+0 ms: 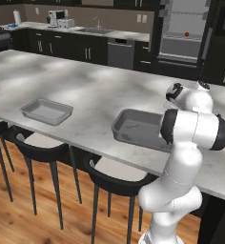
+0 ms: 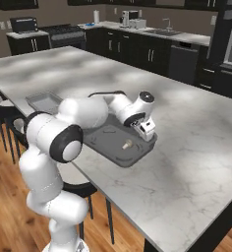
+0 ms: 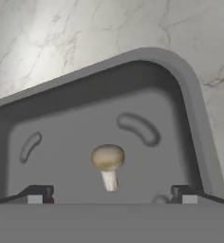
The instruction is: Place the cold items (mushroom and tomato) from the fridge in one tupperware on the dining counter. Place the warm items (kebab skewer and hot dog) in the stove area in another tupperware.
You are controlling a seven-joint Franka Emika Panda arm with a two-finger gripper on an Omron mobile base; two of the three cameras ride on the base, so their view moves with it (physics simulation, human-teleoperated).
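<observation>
On the marble dining counter (image 1: 95,90), a broad white slab veined in grey with a smooth, faintly glossy top, stand two shallow grey tupperware trays. Going left to right in the left base view, the lighter tupperware (image 1: 46,111) sits near the front edge, a thin-walled rectangle with rounded corners, well apart from the darker tupperware (image 1: 138,128), which is deeper, matte and also round-cornered, with curved ridges moulded into its floor. Below the near edge stand black bar stools (image 1: 40,143) with pale seat pads and thin dark legs, on a warm wooden plank floor (image 1: 33,219).

The mushroom (image 3: 107,163) lies on the floor of the darker tupperware, a small tan, rounded cap on a short pale stem. In the hand view it sits just beyond and between the two dark fingertips (image 3: 37,194), touching neither. In the right base view the mushroom (image 2: 127,144) rests toward the right part of the tray, just below the gripper (image 2: 146,129).

The gripper's jaws are spread wide and hold nothing. The white arm (image 2: 83,115) bends from its base over the near counter edge, elbow high, forearm reaching right across the dark tray, with the hand tipped downward above the mushroom.

In the far right of the left base view, a red tomato (image 1: 186,34) sits on a shelf in the open fridge (image 1: 181,33).
</observation>
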